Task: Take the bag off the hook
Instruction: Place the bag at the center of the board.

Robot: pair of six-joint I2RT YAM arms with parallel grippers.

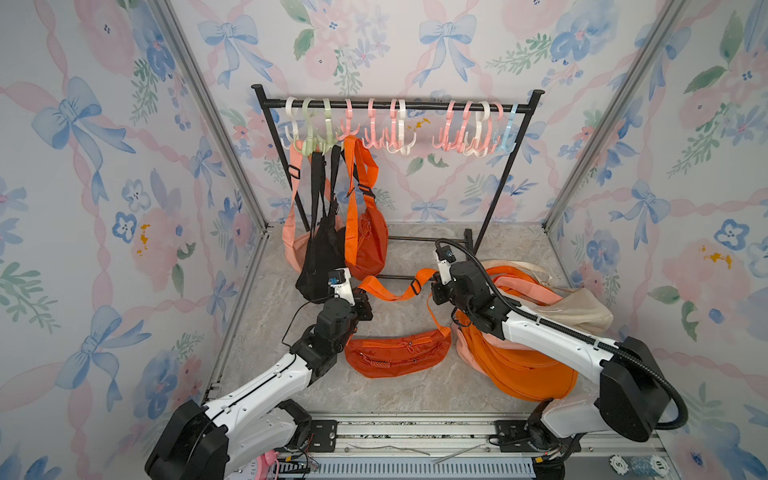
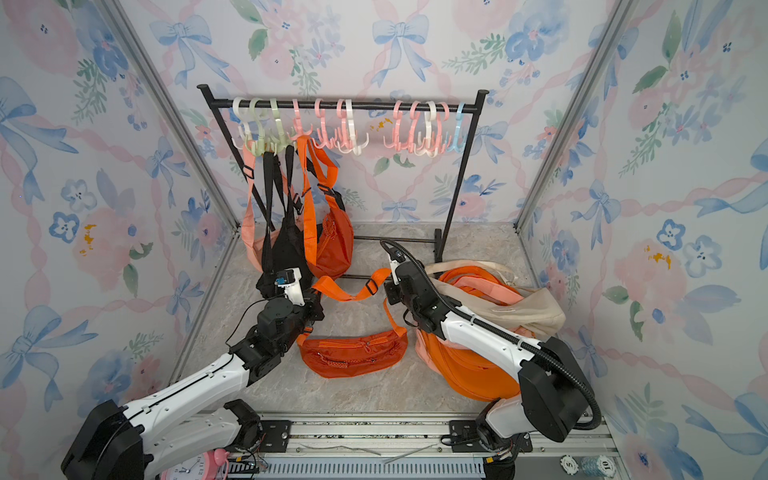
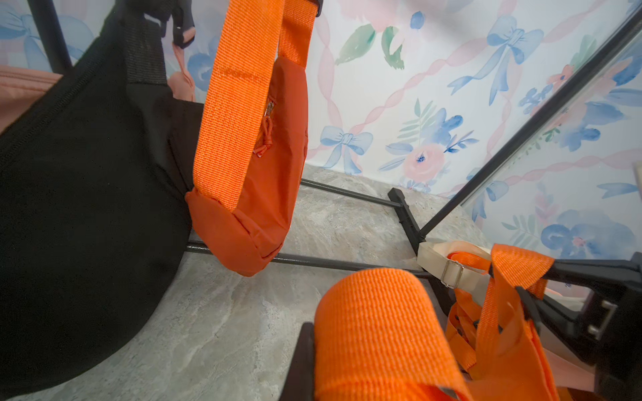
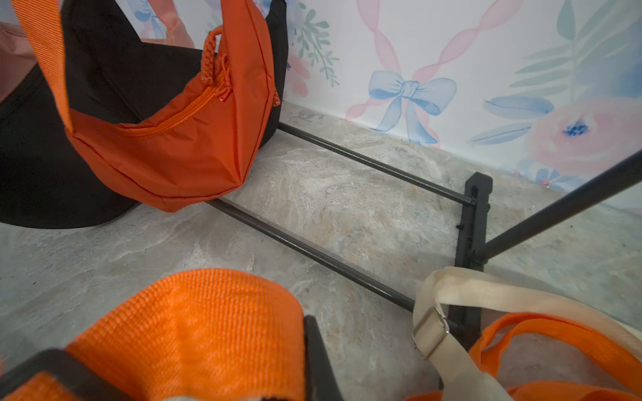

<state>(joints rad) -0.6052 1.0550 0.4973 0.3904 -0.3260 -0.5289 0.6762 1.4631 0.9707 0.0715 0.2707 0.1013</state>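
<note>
Right, both tools are clamped on the same strap [image 1: 395,291]: my left gripper [image 1: 362,301] pinches one end and my right gripper [image 1: 435,286] the other, so the orange webbing sags between them above the floor [image 1: 407,395], with its black buckle [image 1: 415,285] nearer the right arm. On each wrist camera I see that webbing folded over a black finger [image 3: 302,361]. The orange bag [image 1: 395,353] this strap belongs to is off the rack [image 1: 428,107]; it lies flat on the floor between the two arms, zips up, nearer the arm bases than the grippers are. At the rack's left end a peach bag [image 1: 293,249], a black bag [image 1: 320,257] and a second orange bag [image 1: 368,245] hang from the hooks [image 1: 348,124]. Under my right arm a heap [image 1: 519,365] of orange, peach and cream bags sits on the floor
</note>
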